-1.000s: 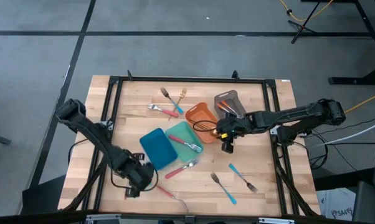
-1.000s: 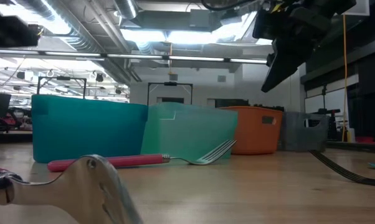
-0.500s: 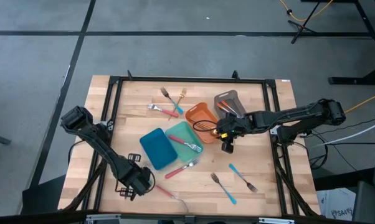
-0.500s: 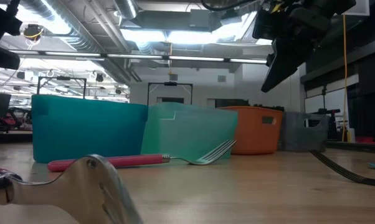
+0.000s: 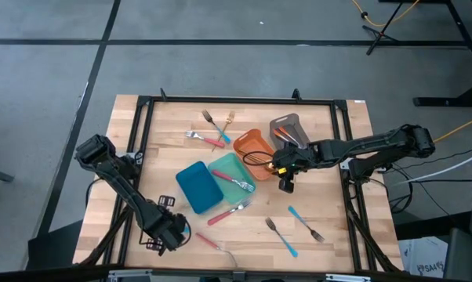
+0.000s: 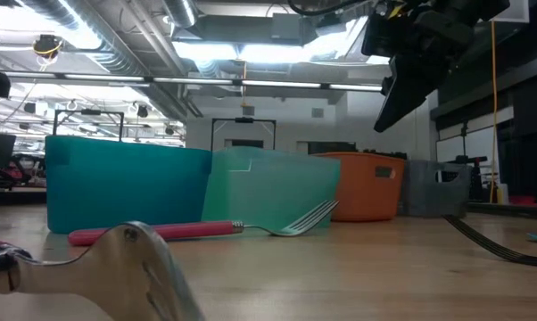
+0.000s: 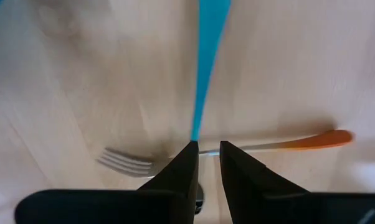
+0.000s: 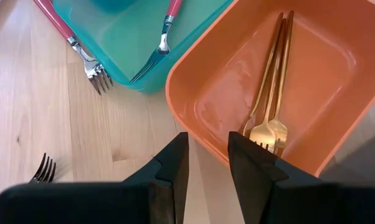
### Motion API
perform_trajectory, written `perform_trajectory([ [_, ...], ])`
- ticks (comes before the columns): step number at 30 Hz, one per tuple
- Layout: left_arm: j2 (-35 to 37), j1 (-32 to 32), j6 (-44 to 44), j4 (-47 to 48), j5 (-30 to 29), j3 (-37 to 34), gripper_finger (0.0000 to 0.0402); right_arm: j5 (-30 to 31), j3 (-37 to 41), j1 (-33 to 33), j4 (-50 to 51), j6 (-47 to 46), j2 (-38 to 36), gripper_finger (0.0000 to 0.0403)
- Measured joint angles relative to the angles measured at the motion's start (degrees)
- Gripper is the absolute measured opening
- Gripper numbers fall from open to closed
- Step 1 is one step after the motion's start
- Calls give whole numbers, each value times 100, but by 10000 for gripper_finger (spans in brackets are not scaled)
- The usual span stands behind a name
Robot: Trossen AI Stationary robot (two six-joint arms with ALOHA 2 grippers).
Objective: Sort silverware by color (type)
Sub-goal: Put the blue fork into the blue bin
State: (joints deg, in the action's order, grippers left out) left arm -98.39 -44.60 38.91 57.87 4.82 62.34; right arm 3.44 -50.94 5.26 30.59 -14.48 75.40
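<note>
Left claw (image 7: 205, 155) is over what looks like a blue-handled utensil (image 7: 207, 62) on the tabletop (image 5: 338, 235); right claw (image 8: 208, 158), fingers apart, hovers beside the orange tray (image 8: 312, 74).

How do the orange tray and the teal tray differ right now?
The orange tray holds three gold utensils lying side by side; the teal tray holds a red-handled fork. In the high view the orange tray sits nearer the right gripper than the teal one. Both are open-topped plastic.
</note>
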Motion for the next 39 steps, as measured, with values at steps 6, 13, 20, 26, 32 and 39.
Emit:
perform_trajectory([
  [6,0,2,147,-261,49,-438,60,0,0,0,0,0,0,105],
  [13,0,6,145,-596,44,-712,60,0,0,0,0,0,0,105],
  [20,11,7,105,-859,6,-904,60,-1,0,-1,0,0,2,105],
  [26,11,7,102,-863,24,-908,36,0,-2,-1,-1,0,2,105],
  [32,11,7,101,-859,22,-908,11,0,-2,-2,-2,-2,2,105],
  [39,11,-2,99,-816,-164,-889,12,-2,-2,0,0,0,2,105],
])
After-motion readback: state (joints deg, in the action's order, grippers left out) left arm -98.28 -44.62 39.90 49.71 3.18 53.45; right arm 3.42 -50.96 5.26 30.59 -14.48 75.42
